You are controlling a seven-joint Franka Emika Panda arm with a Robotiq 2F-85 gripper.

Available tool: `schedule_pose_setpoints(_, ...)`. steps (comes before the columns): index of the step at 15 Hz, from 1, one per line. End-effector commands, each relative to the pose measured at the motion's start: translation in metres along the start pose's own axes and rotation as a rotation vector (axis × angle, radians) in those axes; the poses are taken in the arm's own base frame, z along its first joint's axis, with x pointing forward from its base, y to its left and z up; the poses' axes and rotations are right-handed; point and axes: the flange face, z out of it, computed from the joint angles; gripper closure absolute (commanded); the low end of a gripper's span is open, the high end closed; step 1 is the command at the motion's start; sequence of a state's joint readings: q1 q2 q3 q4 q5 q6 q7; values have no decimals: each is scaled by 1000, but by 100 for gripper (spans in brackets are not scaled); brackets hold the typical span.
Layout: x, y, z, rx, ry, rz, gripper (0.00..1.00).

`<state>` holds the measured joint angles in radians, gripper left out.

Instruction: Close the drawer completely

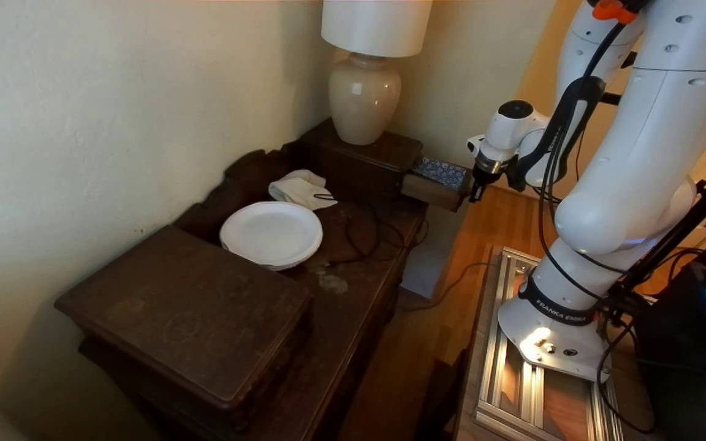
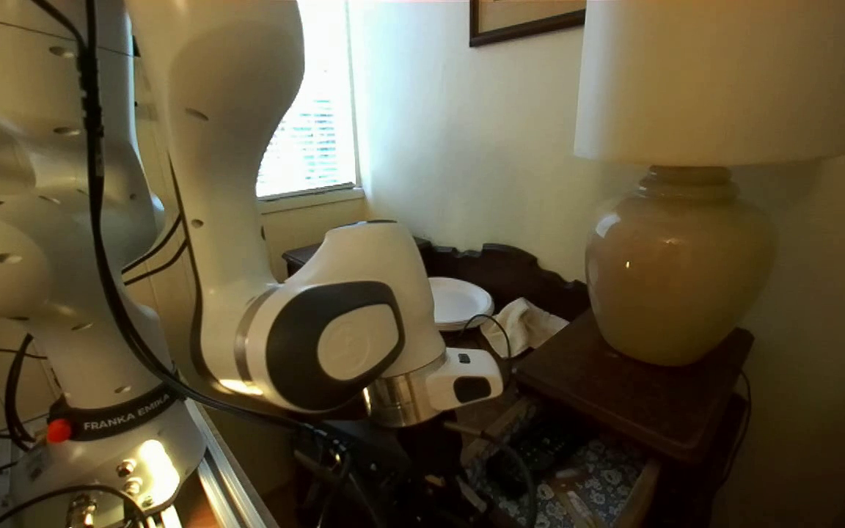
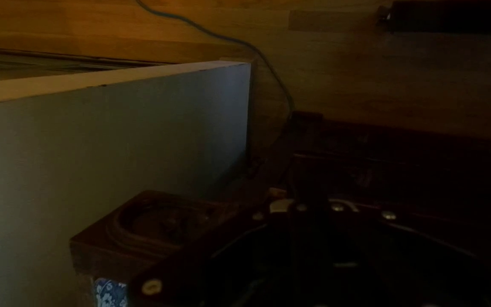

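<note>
The drawer (image 1: 431, 191) is dark brown wood with blue floral lining. It sticks out of the small dark stand (image 1: 353, 156) under the lamp. In an exterior view its lined inside (image 2: 613, 477) holds some dark and small items. In the wrist view a corner of its front (image 3: 160, 226) shows lower left with a bit of lining. My gripper (image 1: 477, 195) points down just off the drawer's outer front end; I cannot tell if it touches. In the wrist view the gripper (image 3: 316, 207) is very dark, its fingers close together with nothing seen between them.
A large lamp (image 1: 365, 98) stands on the stand. White plates (image 1: 272, 234), a pale cloth (image 1: 304, 187) and a black cable (image 1: 362, 251) lie on the dresser (image 1: 341, 343). A grey panel (image 3: 122, 136) stands beside the drawer, with wooden floor (image 3: 335, 64) beyond.
</note>
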<state>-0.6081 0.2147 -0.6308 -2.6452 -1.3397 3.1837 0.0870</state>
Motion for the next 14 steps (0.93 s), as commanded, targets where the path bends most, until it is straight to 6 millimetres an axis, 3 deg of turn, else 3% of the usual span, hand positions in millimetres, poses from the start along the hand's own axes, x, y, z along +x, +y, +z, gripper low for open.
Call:
schedule_pose_setpoints(1, 11, 6, 4, 3, 34, 33, 100)
schedule_pose_setpoints(14, 23, 27, 7, -6, 132, 133, 100)
